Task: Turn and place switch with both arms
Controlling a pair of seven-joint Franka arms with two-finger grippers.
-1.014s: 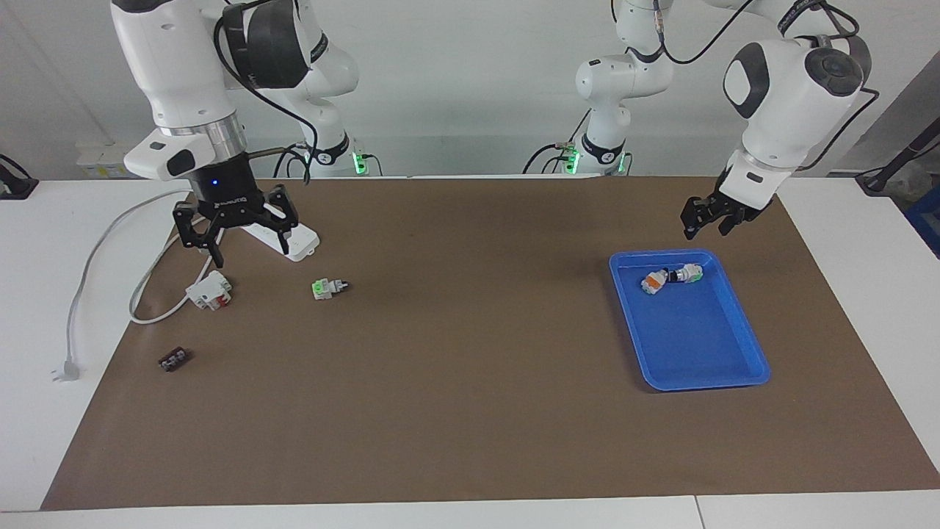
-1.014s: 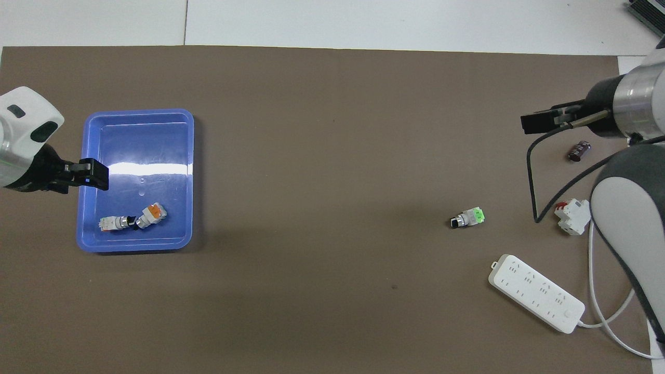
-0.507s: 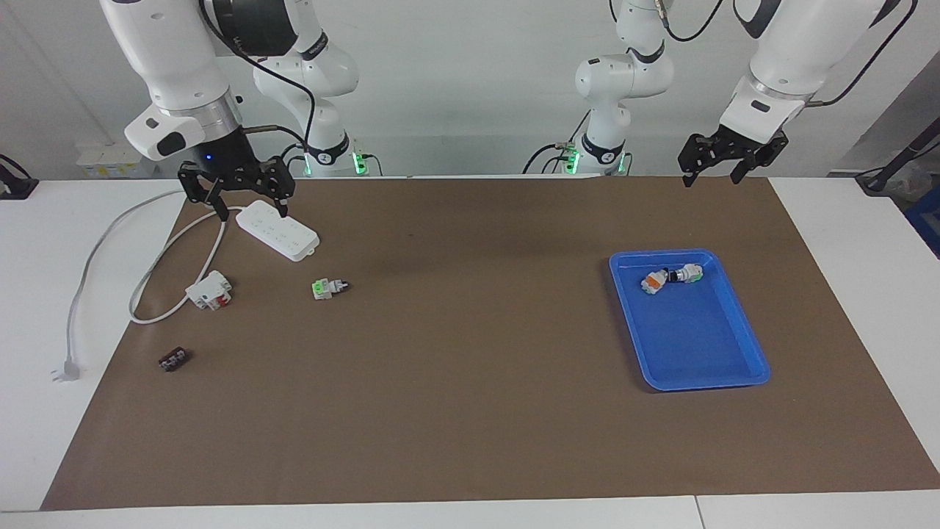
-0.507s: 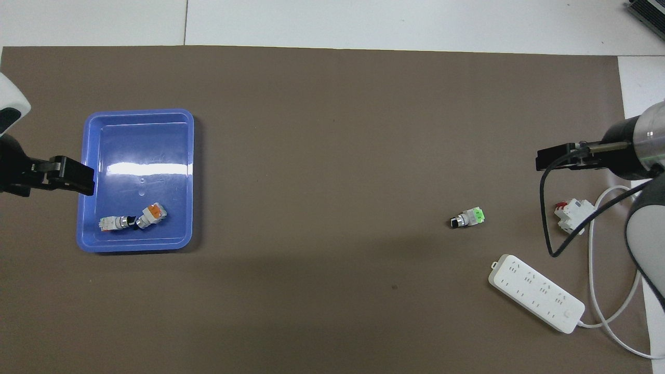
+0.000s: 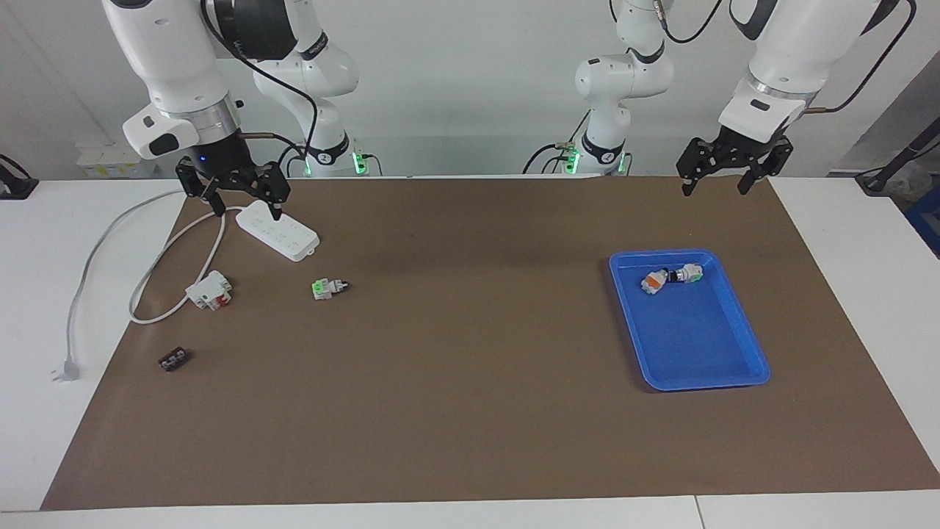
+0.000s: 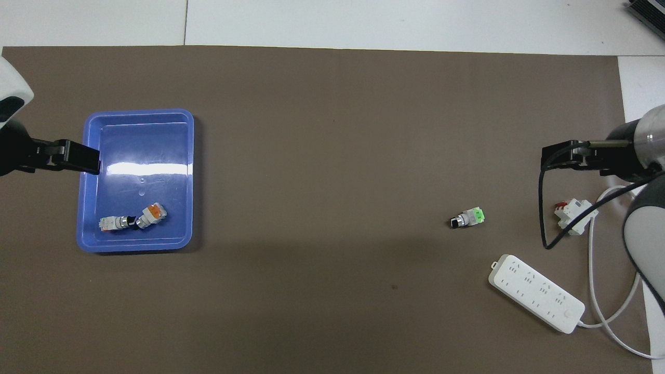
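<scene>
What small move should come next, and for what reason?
Probably the right gripper, open above the power strip, should descend onto the green-ended switch, lying free on the mat toward that arm's end. The left gripper waits open near the blue tray, which already holds two switches.

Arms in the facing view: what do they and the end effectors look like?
Both arms are glossy white with dark grey joints and loose black cables. Each has a silver wrist ring and a black linkage-style two-finger end effector: left end effector, right end effector. A small blue light shows on the right one's body.
</scene>
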